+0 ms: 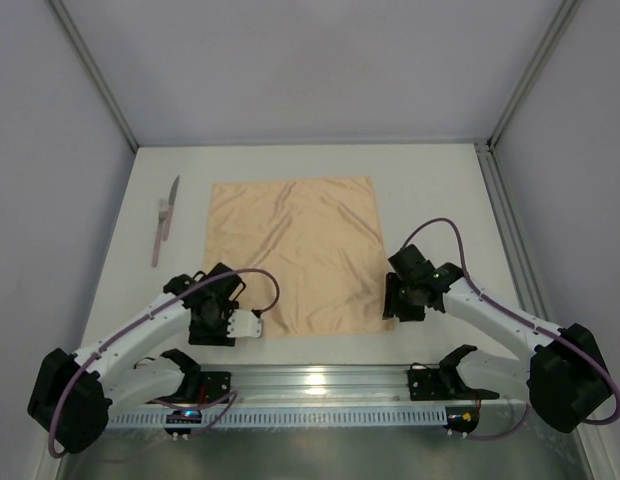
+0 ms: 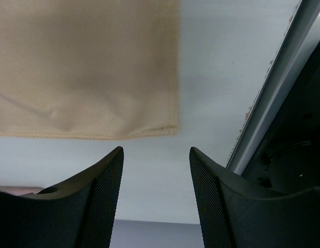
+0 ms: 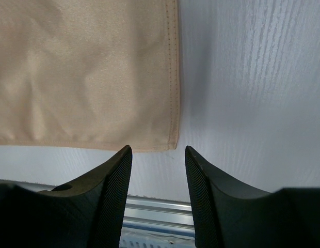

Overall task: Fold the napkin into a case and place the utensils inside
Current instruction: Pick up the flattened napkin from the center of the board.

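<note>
Here the thin, peach-orange square cloth napkin (image 1: 295, 255) lies spread flat and unfolded on the white table (image 1: 430, 190), lightly wrinkled. The left jaws hover just off the napkin's near-left corner. Their ribbed black fingers (image 2: 103, 196) stand moderately apart with only bare table between them, and the corner lies just beyond the tips, untouched. The right jaws stand at the napkin's near-right corner, partly open and gripping nothing. Their black fingers (image 3: 111, 191) frame the hemmed corner right at the tips; whether they touch it I cannot tell. The slim utensils (image 1: 165, 222), with a silver-grey blade and pale pinkish handle, lie left of the napkin's far-left corner, apart from it.
</note>
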Available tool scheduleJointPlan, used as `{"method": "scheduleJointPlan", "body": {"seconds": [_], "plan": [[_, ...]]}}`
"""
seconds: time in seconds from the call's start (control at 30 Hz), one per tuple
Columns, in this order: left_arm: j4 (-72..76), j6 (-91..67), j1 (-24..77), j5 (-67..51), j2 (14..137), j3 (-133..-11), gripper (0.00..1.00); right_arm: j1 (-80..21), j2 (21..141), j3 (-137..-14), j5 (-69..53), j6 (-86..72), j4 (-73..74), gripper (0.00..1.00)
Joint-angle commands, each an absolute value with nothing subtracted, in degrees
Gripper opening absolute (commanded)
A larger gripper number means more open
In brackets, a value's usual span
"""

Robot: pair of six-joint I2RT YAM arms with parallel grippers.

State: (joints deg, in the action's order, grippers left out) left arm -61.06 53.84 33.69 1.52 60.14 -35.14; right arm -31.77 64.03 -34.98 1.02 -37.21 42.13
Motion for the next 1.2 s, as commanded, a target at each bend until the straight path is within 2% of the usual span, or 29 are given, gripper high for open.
{"method": "scheduleJointPlan", "body": {"seconds": [0.0,0.13,0.2,0.5,0.7,0.83,0.93,1.03,1.17], "plan": [[-65.8,63.7,34.0,7.6,54.0,-31.7,0.56,-32.0,64.6,-37.4,-2.3,-36.2,42.8,0.50],[-65.3,68.1,34.0,7.0,43.4,-28.0,0.59,-32.0,64.8,-35.9,-3.8,-36.4,41.1,0.49],[-64.5,68.1,34.0,6.0,42.7,-27.7,0.60,-32.1,65.3,-35.1,-4.4,-36.6,40.4,0.48],[-57.2,68.9,34.0,-1.5,48.2,-26.0,0.59,-32.0,67.6,-31.6,-2.8,-39.9,38.0,0.44],[-56.0,72.9,33.9,-2.5,45.8,-23.5,0.57,-32.0,68.0,-31.0,-1.8,-41.1,37.4,0.43],[-54.9,72.7,33.9,-0.6,47.8,-23.8,0.58,-32.0,68.1,-31.3,-1.6,-41.3,36.3,0.43],[-47.7,71.6,33.9,5.9,51.7,-21.0,0.57,-32.0,69.1,-31.5,-2.3,-41.3,36.0,0.43],[-46.4,69.4,33.9,4.7,52.9,-20.4,0.54,-32.0,69.5,-31.2,-3.1,-41.7,35.6,0.38],[-46.1,68.5,33.9,4.5,51.7,-20.1,0.46,-32.0,69.4,-31.2,-3.4,-41.7,34.8,0.20]]}}
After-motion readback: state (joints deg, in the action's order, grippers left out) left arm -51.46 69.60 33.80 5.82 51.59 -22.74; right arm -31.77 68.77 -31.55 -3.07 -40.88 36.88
